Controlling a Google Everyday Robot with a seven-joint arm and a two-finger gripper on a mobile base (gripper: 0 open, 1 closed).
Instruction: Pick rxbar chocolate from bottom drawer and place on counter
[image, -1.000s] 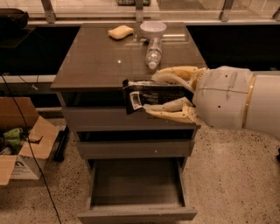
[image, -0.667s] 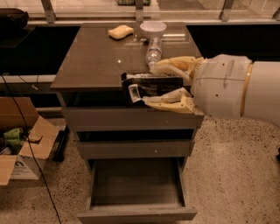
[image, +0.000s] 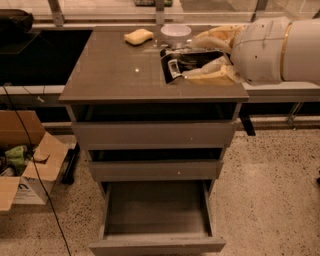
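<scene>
My gripper (image: 197, 57) reaches in from the right over the right part of the counter (image: 115, 75). Its two pale fingers (image: 212, 76) are shut on the rxbar chocolate (image: 176, 64), a flat black bar with a white label patch at its left end. The bar is held over the counter's surface, tilted slightly; I cannot tell whether it touches. The bottom drawer (image: 156, 244) stands pulled out below, and its grey inside shows nothing in it.
A yellow sponge (image: 138, 36) lies at the counter's back. A clear plastic bottle with a white cap (image: 175, 33) lies just behind the gripper. The two upper drawers are shut. A cardboard box (image: 27, 157) and a black cable are on the floor to the left.
The gripper has carried the bar up from in front of the cabinet's top edge to over the counter's right part.
</scene>
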